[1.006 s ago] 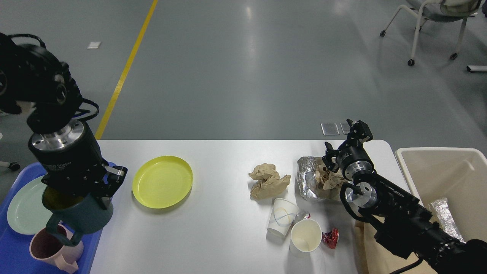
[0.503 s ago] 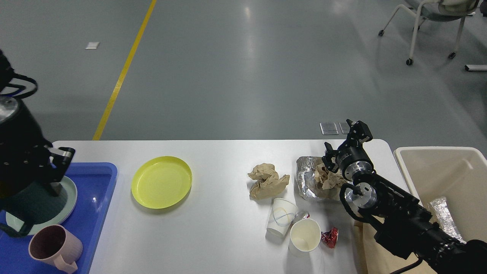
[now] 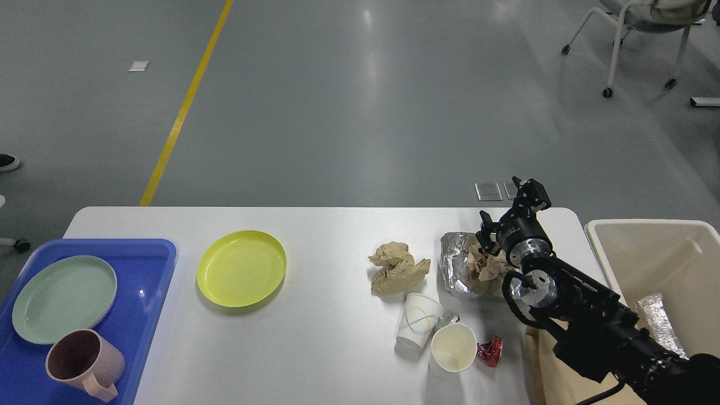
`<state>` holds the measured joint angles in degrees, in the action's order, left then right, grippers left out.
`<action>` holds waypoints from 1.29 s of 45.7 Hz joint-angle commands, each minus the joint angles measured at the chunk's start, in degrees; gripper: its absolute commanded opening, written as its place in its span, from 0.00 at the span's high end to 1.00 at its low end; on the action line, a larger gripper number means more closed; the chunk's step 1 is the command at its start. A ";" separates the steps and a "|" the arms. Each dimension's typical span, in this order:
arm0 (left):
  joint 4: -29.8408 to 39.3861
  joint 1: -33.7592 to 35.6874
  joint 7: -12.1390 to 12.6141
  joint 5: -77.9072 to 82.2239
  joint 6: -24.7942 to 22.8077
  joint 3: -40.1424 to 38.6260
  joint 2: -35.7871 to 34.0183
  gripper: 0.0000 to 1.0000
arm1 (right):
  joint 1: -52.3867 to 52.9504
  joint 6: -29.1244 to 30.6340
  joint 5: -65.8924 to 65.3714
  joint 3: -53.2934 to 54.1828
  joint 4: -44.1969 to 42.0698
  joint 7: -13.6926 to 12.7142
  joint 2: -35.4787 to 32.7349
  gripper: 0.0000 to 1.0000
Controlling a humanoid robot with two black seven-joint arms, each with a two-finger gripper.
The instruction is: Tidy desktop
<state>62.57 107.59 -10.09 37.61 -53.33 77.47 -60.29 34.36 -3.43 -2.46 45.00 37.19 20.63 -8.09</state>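
Filling the lower half of the head view, the desktop point(image 3: 326, 349) carries clutter mostly toward 3 o'clock. A crumpled brown paper point(image 3: 398, 268) lies just left of a foil sheet point(image 3: 453, 264) that has more brown paper bunched on it. Toward 6 o'clock from those, a patterned paper cup point(image 3: 417, 320) lies tipped against a plain white cup point(image 3: 451, 347), with a red wrapper point(image 3: 490, 351) just beside the white cup. A yellow plate point(image 3: 241, 268) sits alone left of centre, well apart from the litter. At 9 o'clock a blue tray point(image 3: 152, 270) overlaps the table's left edge, holding a pale green plate point(image 3: 63, 298) and a pink mug point(image 3: 83, 363). A beige bin point(image 3: 647, 247) stands off the right edge with a foil wad point(image 3: 655, 323) inside. Bare white surface stretches between the yellow plate and the brown paper, and along the far edge.

The right gripper point(image 3: 506, 207) hangs over the foil's far right corner, fingers spread apart, holding nothing; whether it touches the foil cannot be told. No left gripper shows.
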 commanded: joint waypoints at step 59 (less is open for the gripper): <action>-23.64 -47.12 -7.49 -5.69 11.40 -30.98 7.91 0.33 | 0.01 0.00 0.00 0.00 -0.02 0.03 0.00 0.00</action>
<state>38.67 60.55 -17.78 36.65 -43.36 46.02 -52.31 34.36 -3.43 -2.48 45.00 37.11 20.62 -8.09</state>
